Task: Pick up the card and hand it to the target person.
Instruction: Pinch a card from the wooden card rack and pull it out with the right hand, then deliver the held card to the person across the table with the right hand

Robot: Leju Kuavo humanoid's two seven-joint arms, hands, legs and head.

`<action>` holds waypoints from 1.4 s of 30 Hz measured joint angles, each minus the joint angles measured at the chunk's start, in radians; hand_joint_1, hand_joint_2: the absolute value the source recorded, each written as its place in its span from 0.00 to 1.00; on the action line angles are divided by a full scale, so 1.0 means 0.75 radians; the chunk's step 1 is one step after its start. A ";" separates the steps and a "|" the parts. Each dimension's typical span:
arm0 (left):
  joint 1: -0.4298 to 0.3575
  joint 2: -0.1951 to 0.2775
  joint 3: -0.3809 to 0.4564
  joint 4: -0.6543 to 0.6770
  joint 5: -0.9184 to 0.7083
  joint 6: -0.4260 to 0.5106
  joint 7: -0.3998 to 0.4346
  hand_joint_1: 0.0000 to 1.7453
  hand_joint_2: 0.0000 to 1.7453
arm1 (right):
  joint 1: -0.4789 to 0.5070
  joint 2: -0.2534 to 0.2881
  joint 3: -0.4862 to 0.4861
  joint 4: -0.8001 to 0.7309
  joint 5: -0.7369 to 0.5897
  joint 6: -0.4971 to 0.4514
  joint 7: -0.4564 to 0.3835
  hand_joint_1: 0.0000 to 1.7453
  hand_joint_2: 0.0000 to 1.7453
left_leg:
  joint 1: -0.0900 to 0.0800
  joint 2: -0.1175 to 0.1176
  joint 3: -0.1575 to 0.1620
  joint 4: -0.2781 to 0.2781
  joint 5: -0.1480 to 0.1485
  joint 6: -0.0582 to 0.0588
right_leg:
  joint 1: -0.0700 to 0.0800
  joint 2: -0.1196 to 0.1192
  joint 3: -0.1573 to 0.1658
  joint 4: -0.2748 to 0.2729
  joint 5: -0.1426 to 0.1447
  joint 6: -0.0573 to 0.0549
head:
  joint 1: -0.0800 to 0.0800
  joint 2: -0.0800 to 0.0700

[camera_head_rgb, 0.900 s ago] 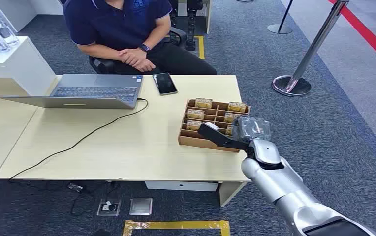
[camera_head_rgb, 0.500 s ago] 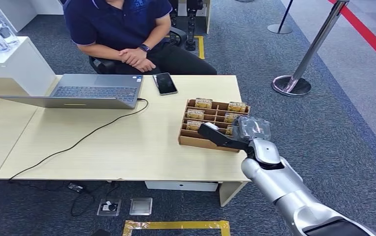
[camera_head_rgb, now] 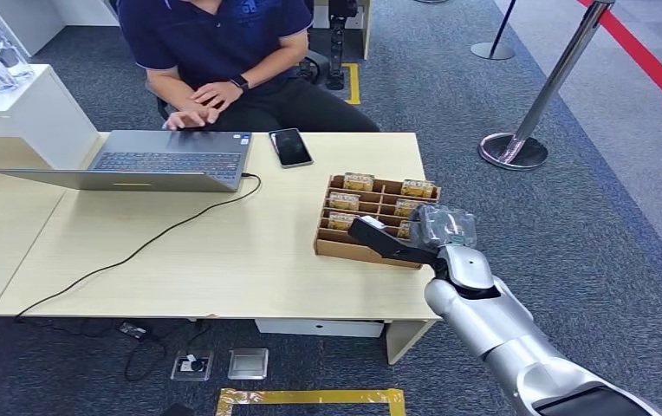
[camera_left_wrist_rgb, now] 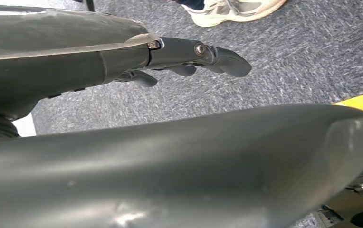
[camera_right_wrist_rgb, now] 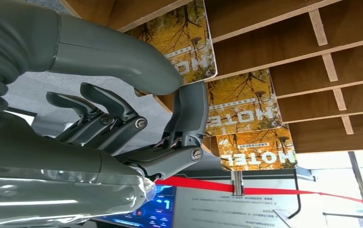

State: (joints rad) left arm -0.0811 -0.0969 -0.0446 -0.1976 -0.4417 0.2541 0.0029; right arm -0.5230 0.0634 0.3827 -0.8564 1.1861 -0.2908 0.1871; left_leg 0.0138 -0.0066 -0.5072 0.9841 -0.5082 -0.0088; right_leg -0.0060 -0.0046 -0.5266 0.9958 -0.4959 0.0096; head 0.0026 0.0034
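Right hand: the right hand (camera_head_rgb: 405, 241) is over the near right corner of the wooden tray (camera_head_rgb: 338, 247). In the right wrist view the thumb and one finger (camera_right_wrist_rgb: 189, 114) close at the edge of a yellow card (camera_right_wrist_rgb: 184, 40), while the other fingers are curled apart from it. I cannot tell if the card is really gripped.
Card: the yellow cards marked HOTEL stand in the slots of the tray, in rows. The card at the fingers is in the slot row nearest to the hand; two more cards (camera_right_wrist_rgb: 243, 102) are in the slots just beside it.
Tray: it stands on the right part of the table (camera_head_rgb: 223, 251), near the front edge.
Left hand: the left hand (camera_left_wrist_rgb: 184, 57) hangs above grey carpet, its fingers lightly bent and apart, holding nothing.
Person: a person (camera_head_rgb: 223, 43) in a dark blue shirt sits behind the table, one hand on the laptop (camera_head_rgb: 146, 160).
Other things: a phone (camera_head_rgb: 290, 146) lies beside the laptop.
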 joint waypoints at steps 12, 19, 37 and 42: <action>0.001 -0.001 0.001 0.000 -0.018 0.007 -0.002 0.00 0.00 | 0.011 -0.002 -0.059 -0.198 -0.017 -0.222 -0.112 1.00 1.00 | 0.000 0.000 -0.003 0.000 0.001 0.000 | 0.000 0.000 -0.003 0.000 0.001 -0.001 | 0.000 0.000; 0.000 -0.007 0.003 0.000 -0.028 0.016 -0.002 0.00 0.00 | -0.068 0.002 -0.067 -0.247 -0.064 -0.289 -0.187 1.00 1.00 | 0.000 0.000 -0.006 0.000 0.002 0.000 | 0.000 0.000 -0.005 0.000 0.002 -0.001 | 0.000 0.000; -0.029 -0.016 -0.003 0.000 -0.109 -0.011 0.021 0.00 0.00 | -0.275 0.029 -0.060 -0.153 -0.114 -0.399 -0.194 1.00 1.00 | 0.000 0.000 -0.010 0.000 0.004 0.000 | 0.000 0.000 -0.009 0.001 0.004 -0.001 | 0.001 0.000; -0.052 -0.023 -0.011 0.000 -0.144 -0.023 0.028 0.00 0.00 | -0.391 0.075 -0.060 -0.002 -0.066 -0.518 -0.180 1.00 1.00 | 0.000 0.000 -0.010 0.000 0.006 0.000 | 0.000 0.000 -0.010 0.002 0.005 -0.001 | 0.000 0.000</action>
State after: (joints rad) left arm -0.1198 -0.1138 -0.0527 -0.1976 -0.5499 0.2370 0.0238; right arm -0.8161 0.1200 0.3376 -0.8579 1.1365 -0.6790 0.0524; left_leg 0.0138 -0.0067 -0.5150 0.9844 -0.5039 -0.0091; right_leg -0.0060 -0.0046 -0.5343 0.9973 -0.4920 0.0091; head 0.0023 0.0034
